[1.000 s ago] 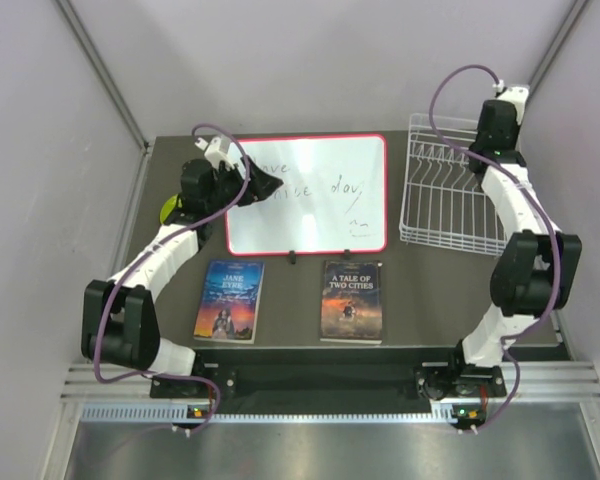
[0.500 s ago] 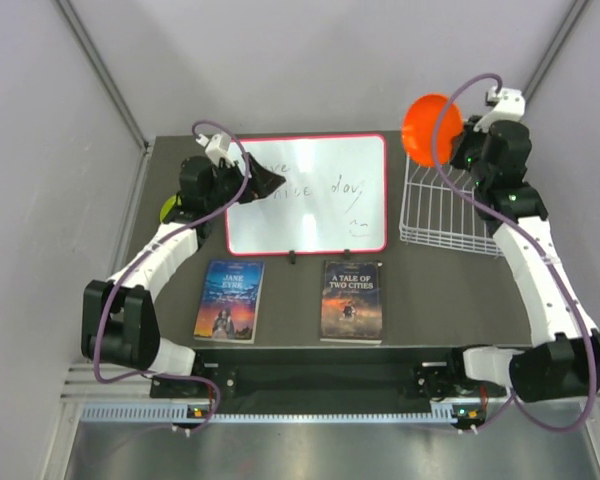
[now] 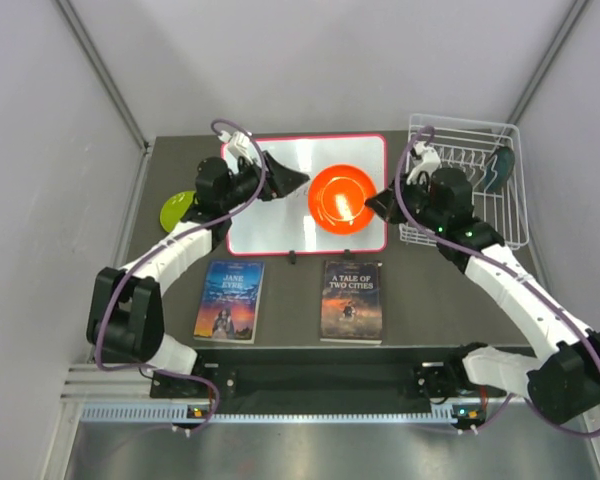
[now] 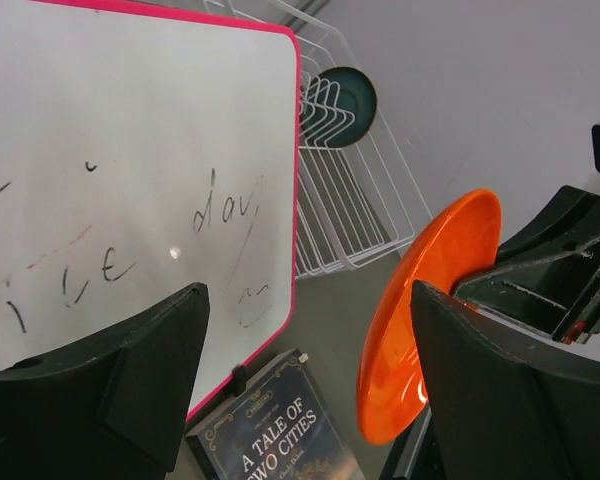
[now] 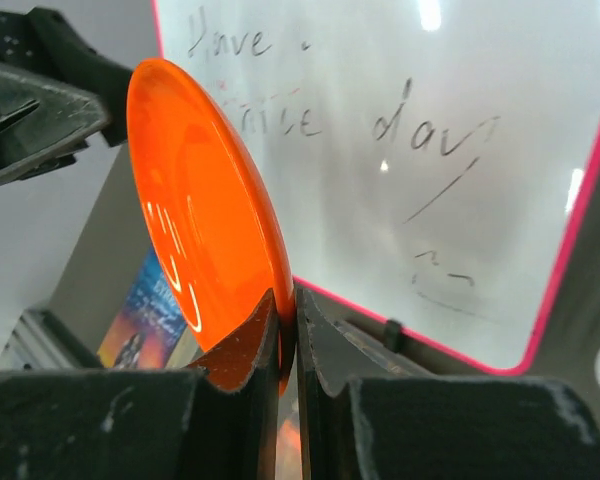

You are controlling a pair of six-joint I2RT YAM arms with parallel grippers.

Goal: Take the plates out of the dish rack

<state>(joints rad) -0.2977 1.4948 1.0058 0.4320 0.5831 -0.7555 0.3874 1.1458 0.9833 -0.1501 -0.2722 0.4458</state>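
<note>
Your right gripper [image 3: 377, 204] is pinched tight on the rim of the glossy orange round plate [image 3: 342, 197]. In the right wrist view both fingers [image 5: 242, 352] press against the plate's lower edge [image 5: 202, 232], one on each face. The plate is out of the white wire dish rack [image 3: 462, 124] and is held face up over the right half of the red-framed whiteboard [image 3: 265, 222], just left of the rack's near-left corner.

Your left gripper [image 3: 292, 180] hangs over the middle of the same whiteboard with its jaws spread wide and nothing between them. It points toward the orange plate, near it but not touching. From the left wrist view the two black fingers [image 4: 132, 385] frame the plate [image 4: 432, 300], which shows almost edge-on in front of the right gripper.

One dark round plate [image 3: 500, 168] stands upright in the rack's far right corner. In the left wrist view it shows as a dark teal disc [image 4: 346, 93] behind the white wires [image 4: 352, 215].

A plain lime-green round plate [image 3: 177, 209] lies flat on the dark tabletop [image 3: 430, 290], left of the whiteboard and beside your left arm.

Two paperback books lie at the near side of the whiteboard. One is a Jane Eyre paperback [image 3: 229, 300] on the left, and the other is a Tale of Two Cities paperback [image 3: 351, 301] on the right.
</note>
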